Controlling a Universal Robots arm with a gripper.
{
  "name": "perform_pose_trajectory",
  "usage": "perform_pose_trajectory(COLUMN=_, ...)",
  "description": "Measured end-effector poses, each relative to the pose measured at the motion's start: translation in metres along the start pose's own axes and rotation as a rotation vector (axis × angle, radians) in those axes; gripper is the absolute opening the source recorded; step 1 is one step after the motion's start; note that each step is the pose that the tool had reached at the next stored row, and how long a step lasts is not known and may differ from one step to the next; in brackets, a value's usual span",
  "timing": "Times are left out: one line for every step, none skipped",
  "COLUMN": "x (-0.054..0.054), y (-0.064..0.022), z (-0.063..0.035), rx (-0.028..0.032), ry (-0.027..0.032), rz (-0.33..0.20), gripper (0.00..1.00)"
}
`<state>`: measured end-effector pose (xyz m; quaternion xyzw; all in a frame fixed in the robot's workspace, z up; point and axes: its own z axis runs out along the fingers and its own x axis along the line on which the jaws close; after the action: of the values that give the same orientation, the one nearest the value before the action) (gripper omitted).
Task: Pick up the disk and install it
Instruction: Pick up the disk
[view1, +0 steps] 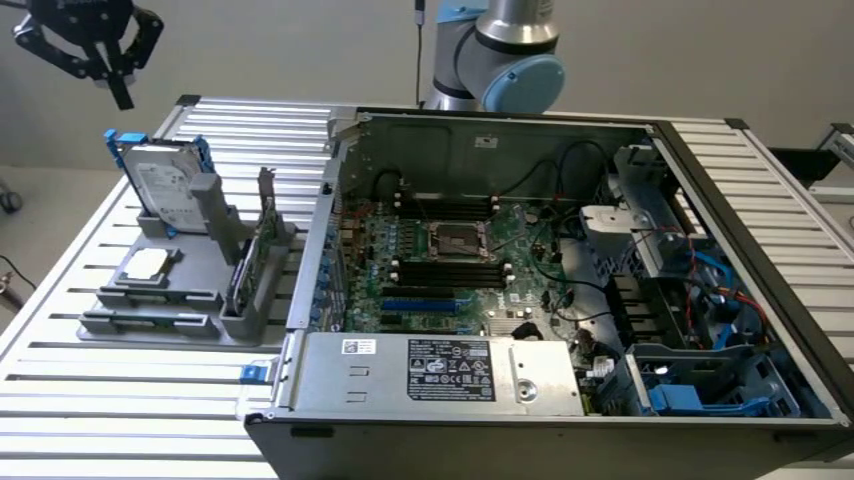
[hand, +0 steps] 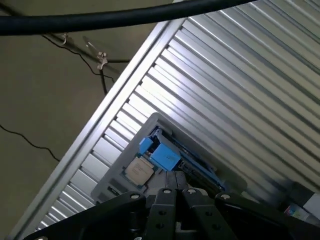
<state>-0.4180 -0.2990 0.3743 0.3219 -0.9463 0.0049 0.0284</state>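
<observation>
My gripper (view1: 120, 98): hanging high over the disk (view1: 167, 185), well apart from it
My jaws: clenched together, grasping nothing
Disk: standing upright in the grey holder (view1: 100, 325) on the slatted table (view1: 134, 400), on the exterior view's left of the open computer case (view1: 481, 140)

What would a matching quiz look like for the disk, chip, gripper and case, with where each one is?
Things:
1 disk
2 chip
3 gripper
4 case

Places:
A flat on the holder
B up in the air
C upright in the holder
D open, on the exterior view's right

Pairs: 1-C, 2-A, 3-B, 4-D
</observation>
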Motion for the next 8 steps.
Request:
perform_pose_trajectory(x=0.0000, y=0.0000, z=0.0000, rx=0.0010, ry=0.0002, rz=-0.018, gripper=0.11)
perform_pose_trajectory(x=0.0000, y=0.0000, z=0.0000, rx=0.0021, ry=0.0003, rz=-0.036, gripper=0.11)
perform_pose_trajectory(x=0.0000, y=0.0000, z=0.0000, rx=0.0030, ry=0.0006, rz=-0.054, gripper=0.11)
perform_pose_trajectory(x=0.0000, y=0.0000, z=0.0000, rx=0.0041, ry=0.0007, rz=-0.072, gripper=0.11)
perform_pose_trajectory(x=0.0000, y=0.0000, z=0.0000, rx=0.0051, ry=0.0008, rz=-0.091, gripper=0.11)
perform_pose_trajectory(x=0.0000, y=0.0000, z=0.0000, rx=0.0063, ry=0.0010, rz=-0.110, gripper=0.11)
perform_pose_trajectory(x=0.0000, y=0.0000, z=0.0001, rx=0.0073, ry=0.0010, rz=-0.128, gripper=0.11)
perform_pose_trajectory(x=-0.0001, y=0.0000, z=0.0000, rx=0.0083, ry=0.0012, rz=-0.146, gripper=0.11)
